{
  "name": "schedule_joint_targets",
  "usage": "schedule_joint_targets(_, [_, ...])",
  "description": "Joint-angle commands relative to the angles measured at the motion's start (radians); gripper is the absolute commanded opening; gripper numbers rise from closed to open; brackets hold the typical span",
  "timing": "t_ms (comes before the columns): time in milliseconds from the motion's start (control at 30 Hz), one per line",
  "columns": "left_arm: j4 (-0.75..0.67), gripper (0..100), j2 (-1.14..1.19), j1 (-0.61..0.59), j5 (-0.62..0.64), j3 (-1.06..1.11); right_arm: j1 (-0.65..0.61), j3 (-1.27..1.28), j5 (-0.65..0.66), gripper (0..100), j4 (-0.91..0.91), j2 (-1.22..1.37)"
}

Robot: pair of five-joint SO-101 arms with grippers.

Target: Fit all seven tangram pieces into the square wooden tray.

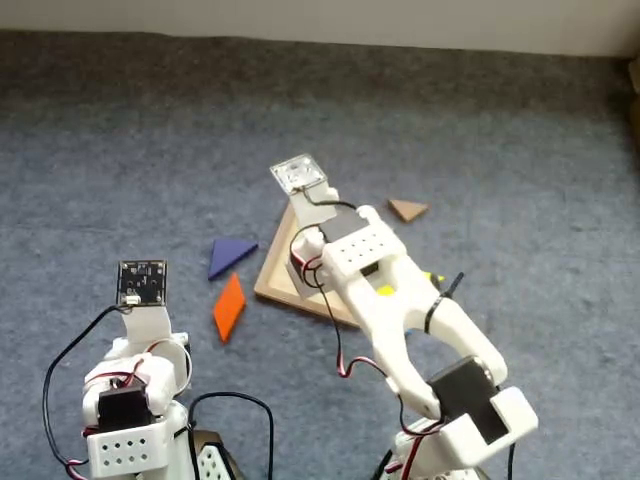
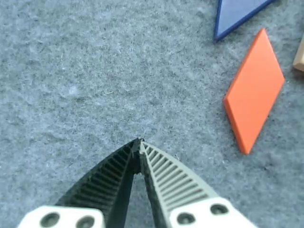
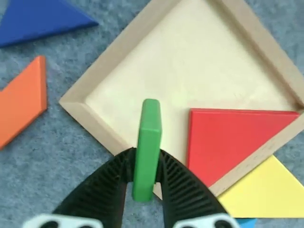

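Now, surface (image 1: 120, 150): grey carpet-like cover carrying the arms, the tray and the loose pieces.
Right arm (image 1: 400, 300): stretched from its base at the near right, diagonally out over the tray, wrist bent down.
Left arm (image 1: 140, 390): folded close to its base at the near left, wrist aimed down at bare surface.
Tray (image 1: 275, 275): square, wooden, flat under the right arm, one corner turned toward the orange piece.
Red triangle (image 3: 232, 140): flat inside the tray, long side against a rim, right-angle corner toward the tray's middle.
Yellow triangle (image 3: 266, 187): on the surface just outside that same rim.
Blue triangle (image 1: 230, 255): flat on the surface beside the tray, just beyond the orange piece.
Orange piece (image 1: 229, 306): parallelogram, flat, near the tray's corner, long axis running away from the left arm's base.
Green piece (image 3: 149, 137): stood on edge and clamped at one end, long axis running straight out from the right tool toward the tray's middle, beside the red triangle; whether it touches the tray floor cannot be told.
Brown triangle (image 1: 408, 209): small, on the surface past the tray's far side.
Right tool (image 3: 145, 159): clenched on the green piece, over the tray's rim.
Left tool (image 2: 138, 142): tips pressed together, holding nothing, over bare surface, apart from the orange piece.
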Motion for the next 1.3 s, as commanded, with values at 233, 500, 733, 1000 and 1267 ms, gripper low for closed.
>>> schedule_joint_targets(233, [0.005,1,-0.027,-0.008,-0.003,0.019,-0.013,-0.064,-0.012,0.7,-0.027,0.050])
schedule_joint_targets(500, [0.005,1,-0.027,-0.008,-0.003,0.019,-0.044,-0.064,-0.012,9.4,-0.021,0.085])
schedule_joint_targets(733, [0.005,1,-0.027,-0.008,-0.003,0.019,-0.041,-0.065,-0.012,10.6,-0.005,0.081])
schedule_joint_targets(1000, [0.005,1,-0.027,-0.008,-0.003,0.019,-0.038,-0.107,-0.012,10.6,0.071,0.004])
schedule_joint_targets(1267, [0.005,1,-0.027,-0.008,-0.003,0.019,-0.010,-0.108,-0.012,10.6,0.064,-0.071])
